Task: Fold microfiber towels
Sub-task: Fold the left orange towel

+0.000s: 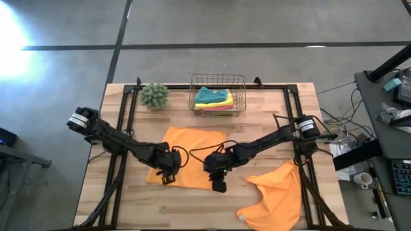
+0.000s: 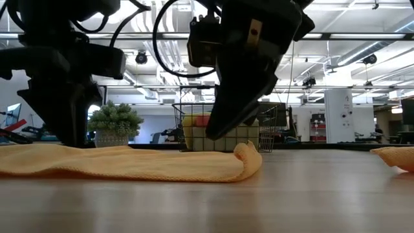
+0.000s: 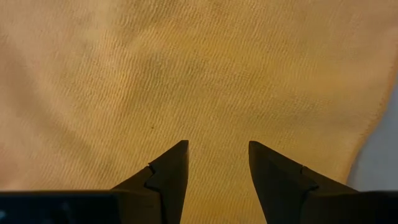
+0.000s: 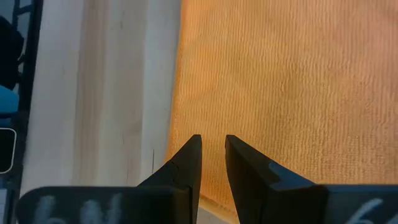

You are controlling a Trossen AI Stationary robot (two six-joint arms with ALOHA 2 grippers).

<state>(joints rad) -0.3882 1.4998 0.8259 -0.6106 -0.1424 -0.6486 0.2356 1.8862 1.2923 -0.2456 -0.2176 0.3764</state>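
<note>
Jaws parted and empty on left gripper [image 3: 217, 163] and right gripper [image 4: 213, 155], poised directly over orange towel [image 1: 192, 149]; near edge lies crosswise between.

Two orange towels [image 1: 192, 151] [image 1: 276, 192], one wire basket [image 1: 217, 96], one plant ball [image 1: 155, 95], two arms

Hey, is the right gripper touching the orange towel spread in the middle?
Cannot tell. The right wrist view shows the right gripper over the towel's edge, fingers slightly apart and nothing between them; the low view shows no clear contact or gap.
</note>
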